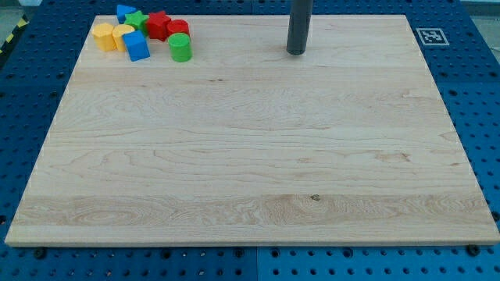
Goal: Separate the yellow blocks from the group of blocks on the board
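Note:
Several blocks cluster at the top left of the wooden board (250, 156). Two yellow blocks sit at the cluster's left: a hexagonal one (104, 36) and a rounded one (123, 36) touching it. A blue block (137, 46) lies just right of them, another blue one (125, 12) above. A green star (138, 19), a red star-like block (158, 25), a red cylinder (179, 30) and a green cylinder (180, 48) fill the cluster's right side. My tip (296, 52) rests on the board near the top centre, far to the right of the cluster, touching no block.
A black-and-white marker tag (431, 36) sits on the table just right of the board's top right corner. Blue perforated table (484, 94) surrounds the board on all sides.

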Robot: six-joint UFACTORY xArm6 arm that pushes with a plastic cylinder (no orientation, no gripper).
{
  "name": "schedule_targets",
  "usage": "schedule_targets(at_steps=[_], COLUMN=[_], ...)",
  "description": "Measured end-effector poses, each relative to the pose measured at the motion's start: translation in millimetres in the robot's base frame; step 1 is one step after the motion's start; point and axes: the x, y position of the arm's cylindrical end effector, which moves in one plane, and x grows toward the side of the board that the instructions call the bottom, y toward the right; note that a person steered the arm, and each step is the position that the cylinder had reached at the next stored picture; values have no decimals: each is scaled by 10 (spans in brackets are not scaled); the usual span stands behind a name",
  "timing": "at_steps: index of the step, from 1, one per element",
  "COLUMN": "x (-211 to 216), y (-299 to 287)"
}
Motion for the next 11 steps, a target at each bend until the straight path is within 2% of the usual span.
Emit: schedule_targets(at_steps=[3,5,6,7,8,9,10,11], x=[35,740,922,685,383,378,104,95], y=[-145,-1437,-2281,-3193,-3788,-3791,-3809,-3811])
